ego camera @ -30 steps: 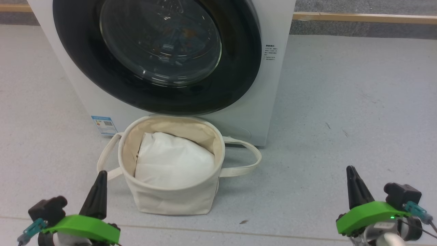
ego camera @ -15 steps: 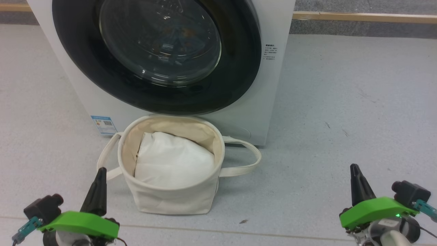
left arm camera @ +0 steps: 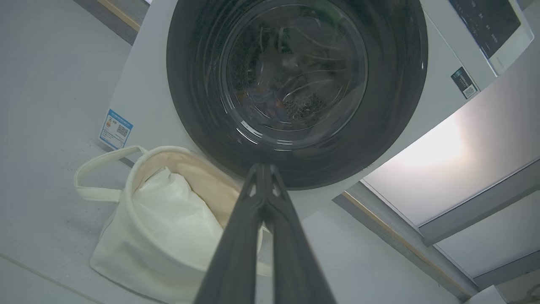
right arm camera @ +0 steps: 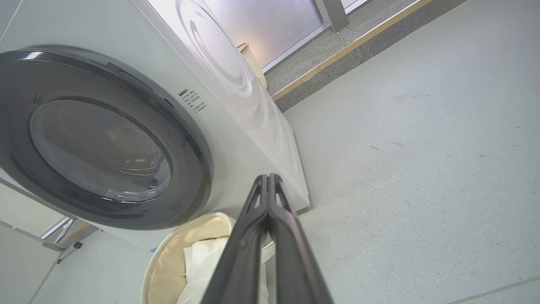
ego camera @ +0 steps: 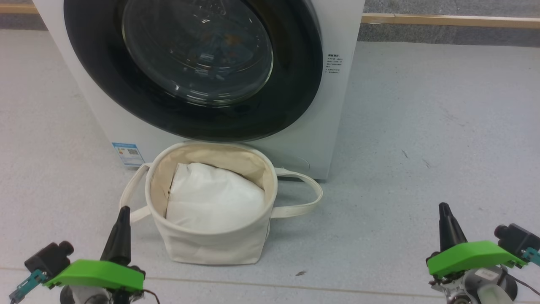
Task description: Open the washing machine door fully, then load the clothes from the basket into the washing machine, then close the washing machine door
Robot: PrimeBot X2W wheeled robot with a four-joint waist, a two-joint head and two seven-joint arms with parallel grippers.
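Note:
The white washing machine (ego camera: 337, 109) stands ahead with its door (ego camera: 295, 84) shut flat against the front, black rim around the glass bowl. In the glass I make out dim blue and orange patches, seemingly reflections. The cream basket (ego camera: 211, 249) sits on the floor right in front of the door and holds a plain white bundle (ego camera: 215, 198). My left gripper (ego camera: 123, 210) is shut and empty, low at the basket's left. My right gripper (ego camera: 443, 205) is shut and empty, far to the basket's right. The wrist views show each pair of fingers pressed together, left gripper (left arm camera: 262, 166) and right gripper (right arm camera: 268, 176).
A blue label (ego camera: 128, 154) marks the machine's lower left corner. The basket's loop handles (ego camera: 303, 198) lie out to both sides on the grey floor. A wooden strip (ego camera: 447, 19) runs along the far edge of the floor. Open floor lies to the machine's right.
Both arms have turned a little outward in the head view, the right one to the right. Machine, door and basket have stayed put.

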